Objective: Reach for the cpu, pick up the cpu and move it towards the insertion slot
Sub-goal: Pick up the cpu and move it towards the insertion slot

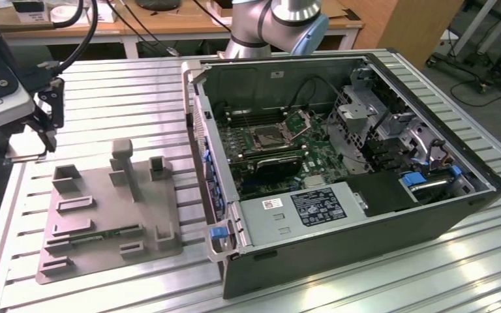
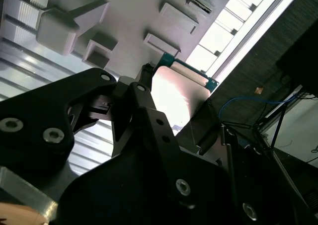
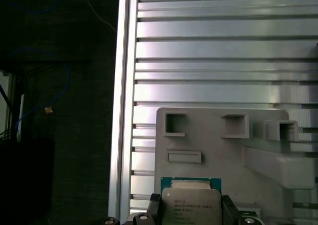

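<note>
The cpu [image 3: 191, 204] is seen clamped in the gripper [image 3: 191, 212], pinched at two opposite edges, its silver top turned towards the first wrist view. In the second wrist view it appears to be held off the grey tray [image 2: 124, 16], so reach and pick-up are judged done. In the exterior view the gripper [image 1: 29, 142] is found over the worktop [image 1: 128, 85], near the tray's far corner on the exterior view's left. The slot [image 1: 273, 137], its plate tipped up, is seen well apart inside the open case [image 1: 364, 222]. The carry across is judged barely begun.
</note>
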